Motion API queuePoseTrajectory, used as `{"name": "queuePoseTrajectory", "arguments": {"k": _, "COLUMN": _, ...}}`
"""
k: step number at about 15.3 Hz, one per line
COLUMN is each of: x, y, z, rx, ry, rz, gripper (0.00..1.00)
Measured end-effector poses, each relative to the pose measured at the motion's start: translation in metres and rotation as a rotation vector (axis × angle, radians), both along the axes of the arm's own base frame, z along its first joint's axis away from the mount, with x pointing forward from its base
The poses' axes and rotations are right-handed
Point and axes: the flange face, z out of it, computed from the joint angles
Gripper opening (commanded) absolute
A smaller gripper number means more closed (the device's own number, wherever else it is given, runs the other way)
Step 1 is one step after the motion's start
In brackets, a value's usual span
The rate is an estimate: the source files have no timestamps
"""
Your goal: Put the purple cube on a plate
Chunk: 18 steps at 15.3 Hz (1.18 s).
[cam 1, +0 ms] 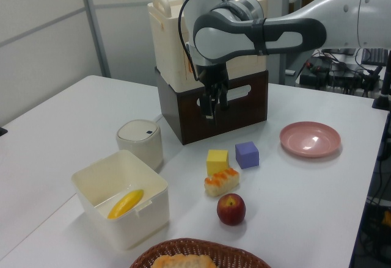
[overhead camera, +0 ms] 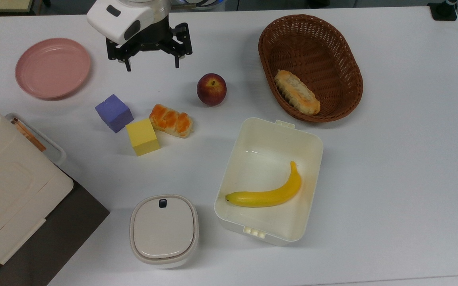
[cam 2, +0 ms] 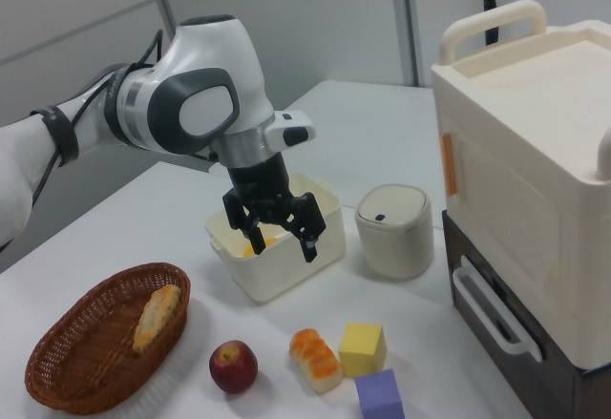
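The purple cube rests on the white table, one corner touching a yellow cube. The pink plate lies bare toward the top view's upper left. My gripper hangs open above the table with its fingers spread wide and nothing between them. In the top view it is between the plate and the apple, above and right of the purple cube and well apart from it.
A bread roll lies beside the yellow cube, and an apple sits further right. A wicker basket holds bread. A white tub holds a banana. A lidded pot and a big storage box stand at the top view's lower left.
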Motion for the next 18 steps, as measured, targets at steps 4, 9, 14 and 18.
{"name": "queuePoseTrajectory", "arguments": {"k": 4, "x": 0.0, "y": -0.006, "z": 0.0, "rx": -0.01, "ry": 0.002, "rz": -0.004, "gripper": 1.0}}
{"name": "queuePoseTrajectory", "arguments": {"k": 9, "x": -0.002, "y": -0.007, "z": -0.001, "rx": -0.024, "ry": 0.016, "rz": 0.025, "gripper": 1.0}}
{"name": "queuePoseTrajectory", "arguments": {"k": 14, "x": -0.01, "y": -0.013, "z": 0.007, "rx": -0.023, "ry": 0.043, "rz": 0.043, "gripper": 1.0}}
{"name": "queuePoseTrajectory", "arguments": {"k": 18, "x": -0.02, "y": -0.031, "z": 0.023, "rx": -0.027, "ry": 0.033, "rz": 0.051, "gripper": 1.0}}
